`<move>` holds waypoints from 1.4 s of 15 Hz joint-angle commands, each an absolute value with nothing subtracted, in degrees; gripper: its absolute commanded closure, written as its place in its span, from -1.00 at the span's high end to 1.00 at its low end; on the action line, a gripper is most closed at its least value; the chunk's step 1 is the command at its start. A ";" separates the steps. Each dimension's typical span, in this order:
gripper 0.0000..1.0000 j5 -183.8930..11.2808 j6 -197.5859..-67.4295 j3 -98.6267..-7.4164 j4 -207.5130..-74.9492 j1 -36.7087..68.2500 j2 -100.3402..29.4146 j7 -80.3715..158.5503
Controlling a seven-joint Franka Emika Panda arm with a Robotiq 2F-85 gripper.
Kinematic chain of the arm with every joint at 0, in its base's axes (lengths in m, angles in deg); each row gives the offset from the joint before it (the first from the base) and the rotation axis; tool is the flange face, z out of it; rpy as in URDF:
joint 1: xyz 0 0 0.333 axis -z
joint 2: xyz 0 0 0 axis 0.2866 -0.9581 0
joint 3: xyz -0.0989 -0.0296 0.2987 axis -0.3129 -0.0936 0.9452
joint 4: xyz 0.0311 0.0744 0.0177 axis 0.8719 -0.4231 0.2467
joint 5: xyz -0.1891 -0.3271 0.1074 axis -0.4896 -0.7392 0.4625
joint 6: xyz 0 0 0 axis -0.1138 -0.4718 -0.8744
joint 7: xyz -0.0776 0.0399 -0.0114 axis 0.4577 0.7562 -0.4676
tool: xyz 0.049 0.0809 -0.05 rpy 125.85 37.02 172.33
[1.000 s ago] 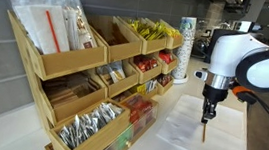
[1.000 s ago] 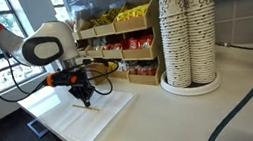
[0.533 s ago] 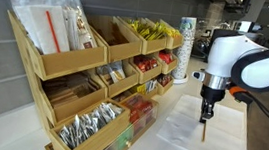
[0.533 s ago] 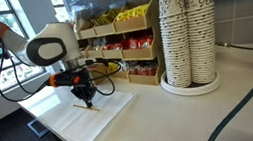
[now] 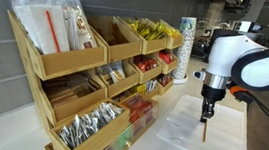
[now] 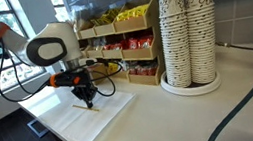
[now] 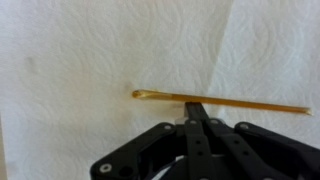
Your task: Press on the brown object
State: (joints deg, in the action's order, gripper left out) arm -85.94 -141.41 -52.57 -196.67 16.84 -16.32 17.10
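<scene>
The black Robotiq gripper (image 7: 197,108) is pointing straight down over the counter, its 2 fingers (image 7: 188,135) closed against each other and gripping nothing. Their joined tips are meeting the thin, straight orange-brown stick (image 7: 250,104) left of its middle in the wrist view. The stick is lying flat on a white, crinkled paper towel (image 7: 80,60). In an exterior view, light wooden shelf bins (image 5: 75,64) full of packets are standing to the left, and tall stacks of white paper cups (image 6: 186,31) are standing side by side to the right.
</scene>
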 commanded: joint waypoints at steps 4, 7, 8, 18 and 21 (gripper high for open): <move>-1.00 -85.27 -140.96 -52.28 -197.92 17.45 -14.50 16.67; -1.00 -85.34 -140.65 -52.31 -198.64 17.51 -13.09 16.87; -1.00 -85.41 -140.68 -52.32 -198.87 17.52 -12.59 16.97; -1.00 -85.59 -136.73 -52.38 -199.40 17.35 -11.76 17.00; -1.00 -85.41 -137.38 -52.27 -199.30 17.20 -11.98 16.91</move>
